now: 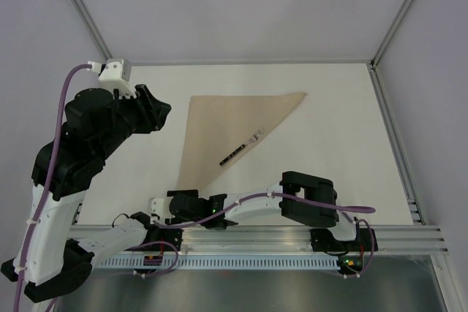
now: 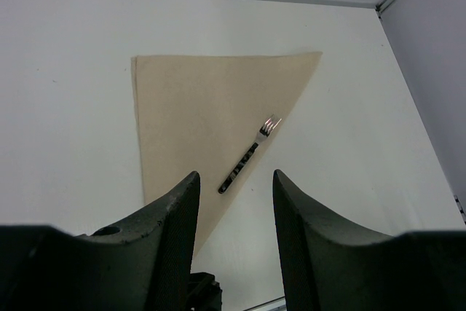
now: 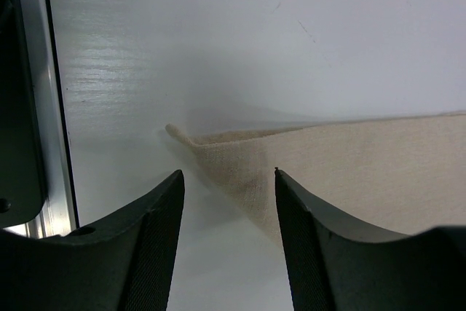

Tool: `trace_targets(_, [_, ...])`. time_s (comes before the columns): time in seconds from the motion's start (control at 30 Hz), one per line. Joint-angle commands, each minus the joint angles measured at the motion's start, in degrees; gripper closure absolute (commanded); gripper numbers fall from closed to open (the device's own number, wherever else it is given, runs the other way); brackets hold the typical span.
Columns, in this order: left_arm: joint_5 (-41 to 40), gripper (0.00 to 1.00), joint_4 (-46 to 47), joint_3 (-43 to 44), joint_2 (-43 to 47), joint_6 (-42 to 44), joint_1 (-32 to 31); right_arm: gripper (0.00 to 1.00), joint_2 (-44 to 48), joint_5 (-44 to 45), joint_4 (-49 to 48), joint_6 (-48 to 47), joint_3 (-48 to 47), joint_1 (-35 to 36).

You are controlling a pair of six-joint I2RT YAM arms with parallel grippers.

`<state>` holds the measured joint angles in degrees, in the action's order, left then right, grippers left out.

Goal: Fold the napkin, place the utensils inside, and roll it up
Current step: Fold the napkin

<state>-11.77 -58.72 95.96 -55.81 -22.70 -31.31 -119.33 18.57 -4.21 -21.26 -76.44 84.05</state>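
Top external: overhead from the near side, whole tabletop (image 1: 329,144).
Left wrist: high, looking down on napkin (image 2: 196,114).
Right wrist: low, close (napkin corner shared).

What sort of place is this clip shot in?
Probably a lab test booth: bare white table, plain walls framed by metal posts, and an aluminium rail carrying two robot arms.

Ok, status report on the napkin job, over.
Left pincer open, empty, raised. Right pincer open, low at corner of napkin. Cloth folded triangular, fork along its slanted edge. Nothing blocking.
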Motion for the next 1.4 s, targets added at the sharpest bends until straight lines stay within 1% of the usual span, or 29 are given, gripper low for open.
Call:
trace_targets(0.0, [0.3, 0.50, -0.5, 0.2, 0.5, -1.1, 0.0, 0.41, -1.3, 1.0, -4.6, -0.8, 0.6, 0.3])
trace_targets(0.2, [0.5, 0.50, -0.5, -0.4, 0.4, -0.9, 0.0, 0.42, -2.2, 0.3, -4.8, -0.5, 1.0, 0.2])
trace_targets(0.3, [0.6, 0.50, -0.5, -0.6, 0.4, -0.9, 0.0, 0.45, -2.6, 0.2, -5.1, -0.5, 1.0, 0.2])
trace_targets(0.33, [0.5, 0.50, -0.4, -0.6, 0.4, -0.9, 0.0, 0.48, -2.8, 0.2, -5.0, -0.5, 1.0, 0.2])
trace_targets(0.4, [0.5, 0.50, -0.4, -0.8, 0.4, -0.8, 0.0, 0.49, -2.8, 0.2, -5.1, -0.4, 0.9, 0.2])
trace_targets(0.5, [0.6, 0.50, -0.5, -0.9, 0.5, -0.9, 0.0, 0.57, -2.7, 0.2, -5.1, -0.4, 1.0, 0.2])
trace_targets(0.53, [0.5, 0.50, -0.4, -0.9, 0.5, -0.9, 0.0, 0.63, -2.8, 0.3, -5.1, -0.3, 0.9, 0.1])
trace_targets(0.6, [0.4, 0.50, -0.4, -0.9, 0.8, -0.8, 0.0, 0.67, -2.8, 0.2, -4.7, 0.0, 0.6, 0.0])
trace_targets(0.63, [0.5, 0.50, -0.4, -0.9, 0.8, -0.7, 0.0, 0.71, -2.8, 0.2, -4.6, 0.1, 0.5, -0.3])
trace_targets(0.7, [0.4, 0.50, -0.4, -0.9, 0.8, -0.6, 0.0, 0.76, -2.8, 0.1, -4.1, 0.4, 0.0, -0.5])
trace_targets(0.73, [0.4, 0.50, -0.5, -0.9, 0.8, -0.5, 0.0, 0.80, -2.8, 0.2, -4.1, 0.5, -0.1, -0.7])
trace_targets(0.83, [0.3, 0.50, -0.4, -0.9, 0.6, -0.4, 0.0, 0.87, -2.3, 0.0, -3.5, 1.0, -0.5, -1.2])
trace_targets(1.1, [0.3, 0.50, -0.3, -0.3, 0.3, -0.2, 0.0, 0.87, 0.0, -2.4, 0.1, 3.8, -2.9, -3.3])
trace_targets(1.37, [0.9, 0.50, -0.3, 0.3, -0.6, 0.2, 0.0, 0.87, 3.0, -4.9, 5.5, 7.6, -6.8, -7.6])
